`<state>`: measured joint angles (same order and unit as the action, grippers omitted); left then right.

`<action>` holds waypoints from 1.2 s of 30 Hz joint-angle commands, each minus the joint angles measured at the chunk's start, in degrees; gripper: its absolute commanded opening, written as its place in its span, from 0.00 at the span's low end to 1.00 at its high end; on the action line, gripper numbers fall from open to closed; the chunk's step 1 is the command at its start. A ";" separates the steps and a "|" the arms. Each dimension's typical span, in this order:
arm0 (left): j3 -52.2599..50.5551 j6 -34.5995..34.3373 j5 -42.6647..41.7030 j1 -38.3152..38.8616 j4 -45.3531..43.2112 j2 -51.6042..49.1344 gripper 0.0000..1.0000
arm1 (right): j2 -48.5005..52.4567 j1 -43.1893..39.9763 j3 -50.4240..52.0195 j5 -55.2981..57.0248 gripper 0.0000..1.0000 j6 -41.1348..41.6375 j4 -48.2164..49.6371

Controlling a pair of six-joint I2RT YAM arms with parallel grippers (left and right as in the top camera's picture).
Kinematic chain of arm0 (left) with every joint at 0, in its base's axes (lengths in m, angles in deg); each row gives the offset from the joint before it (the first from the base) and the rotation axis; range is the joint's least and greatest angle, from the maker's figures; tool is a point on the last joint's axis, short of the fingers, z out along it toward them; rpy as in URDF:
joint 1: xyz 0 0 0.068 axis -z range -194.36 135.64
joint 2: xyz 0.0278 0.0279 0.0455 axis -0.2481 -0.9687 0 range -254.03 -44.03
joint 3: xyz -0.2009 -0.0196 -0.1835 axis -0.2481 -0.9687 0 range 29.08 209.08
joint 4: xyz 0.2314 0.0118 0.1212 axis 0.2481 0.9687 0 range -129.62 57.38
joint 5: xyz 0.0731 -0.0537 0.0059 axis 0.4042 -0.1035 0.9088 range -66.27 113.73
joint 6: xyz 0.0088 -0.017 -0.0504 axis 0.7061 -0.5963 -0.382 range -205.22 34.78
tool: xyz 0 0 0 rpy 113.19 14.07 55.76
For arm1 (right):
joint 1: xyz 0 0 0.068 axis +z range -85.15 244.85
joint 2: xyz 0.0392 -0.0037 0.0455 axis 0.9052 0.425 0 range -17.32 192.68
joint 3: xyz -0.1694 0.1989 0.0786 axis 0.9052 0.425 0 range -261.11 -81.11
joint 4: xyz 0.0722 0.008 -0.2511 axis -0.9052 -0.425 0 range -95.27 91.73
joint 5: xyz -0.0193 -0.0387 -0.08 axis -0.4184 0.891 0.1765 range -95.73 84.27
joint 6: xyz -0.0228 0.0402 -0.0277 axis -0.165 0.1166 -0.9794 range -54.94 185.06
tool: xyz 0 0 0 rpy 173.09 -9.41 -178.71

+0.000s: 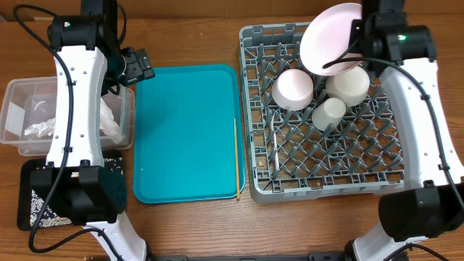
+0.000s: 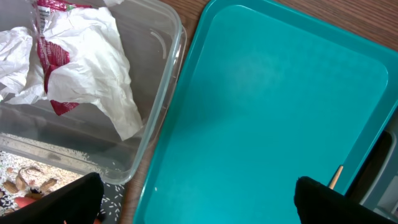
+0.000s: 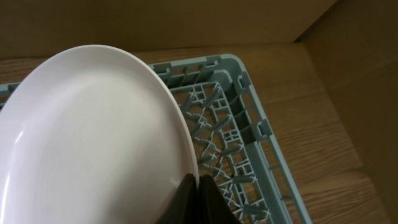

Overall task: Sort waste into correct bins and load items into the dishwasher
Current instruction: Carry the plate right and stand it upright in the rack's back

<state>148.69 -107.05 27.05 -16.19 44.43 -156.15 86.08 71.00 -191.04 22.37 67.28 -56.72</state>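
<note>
My right gripper [image 3: 198, 198] is shut on the rim of a pale pink plate [image 1: 330, 36] and holds it tilted above the back of the grey dish rack [image 1: 391, 181]; the plate [image 3: 87, 137] fills the left half of the right wrist view. In the rack lie a pink bowl [image 1: 293, 88], a white bowl [image 1: 349, 84], a small white cup [image 1: 330, 112] and a white fork [image 1: 276, 156]. My left gripper [image 2: 199, 199] is open and empty above the teal tray's left edge. Crumpled white paper and a red-and-white wrapper [image 2: 74, 62] lie in the clear tub [image 1: 14, 116]. A wooden chopstick [image 1: 235, 156] lies on the tray's right edge.
The teal serving tray [image 1: 185, 130] sits mid-table between tub and rack. The black tray [image 1: 40, 203] with rice-like grains and beige scraps sits at the front left, partly under my left arm. Wooden walls stand behind the rack.
</note>
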 commanded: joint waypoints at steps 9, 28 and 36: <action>0.66 1.27 0.70 -0.13 -0.07 0.48 1.00 | -1.81 9.05 -1.09 28.55 0.04 -4.28 5.46; 0.66 1.27 0.72 -0.13 -0.07 0.48 1.00 | 0.68 7.28 -0.66 18.05 0.04 -34.01 11.56; 0.66 1.27 0.72 -0.13 -0.07 0.48 1.00 | 3.48 7.15 -0.59 18.62 0.04 -38.69 15.69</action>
<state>148.71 -107.05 27.02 -16.19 44.41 -156.15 89.07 78.41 -191.04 40.75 30.89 -42.38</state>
